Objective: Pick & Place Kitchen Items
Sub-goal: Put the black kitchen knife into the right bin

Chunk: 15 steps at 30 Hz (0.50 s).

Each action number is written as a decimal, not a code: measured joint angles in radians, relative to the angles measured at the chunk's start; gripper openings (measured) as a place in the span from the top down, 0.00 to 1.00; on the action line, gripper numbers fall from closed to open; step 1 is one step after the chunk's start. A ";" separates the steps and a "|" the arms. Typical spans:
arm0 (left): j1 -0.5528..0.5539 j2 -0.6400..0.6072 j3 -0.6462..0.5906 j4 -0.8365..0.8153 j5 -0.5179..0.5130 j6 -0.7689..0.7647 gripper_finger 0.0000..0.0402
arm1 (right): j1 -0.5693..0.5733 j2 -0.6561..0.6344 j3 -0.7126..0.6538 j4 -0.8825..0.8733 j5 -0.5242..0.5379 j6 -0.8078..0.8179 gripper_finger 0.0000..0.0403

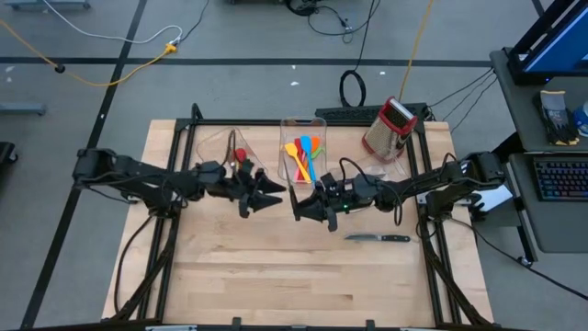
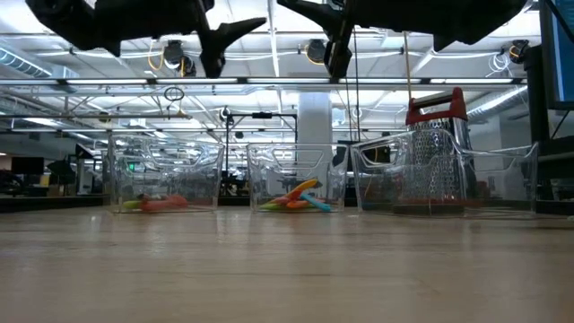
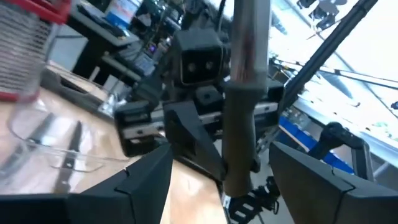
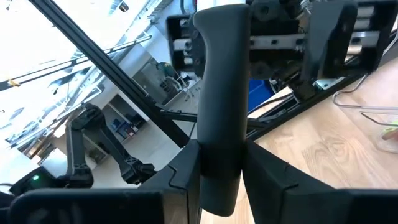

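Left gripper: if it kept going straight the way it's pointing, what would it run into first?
Most likely the black-handled utensil, which stands just ahead of the left gripper's open jaws. Just behind it is the right gripper, facing the left one and shut on that handle. Depth is hard to judge.

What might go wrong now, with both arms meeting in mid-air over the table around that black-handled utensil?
One: only the right tool grips the black-handled utensil, well above the table; a slip would likely drop it. Two: the left tool stands open, its fingers just short of the utensil's shaft, so moving in crookedly might knock it loose. Three: a knife lies beneath the right arm.
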 joint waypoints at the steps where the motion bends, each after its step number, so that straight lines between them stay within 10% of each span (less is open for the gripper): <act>1: -0.008 0.018 0.015 0.000 0.000 0.000 0.32 | 0.000 0.000 0.000 0.000 0.000 -0.002 0.79; 15: -0.050 0.195 0.246 -0.045 -0.004 0.045 0.32 | -0.052 0.000 0.000 0.039 -0.064 0.020 0.79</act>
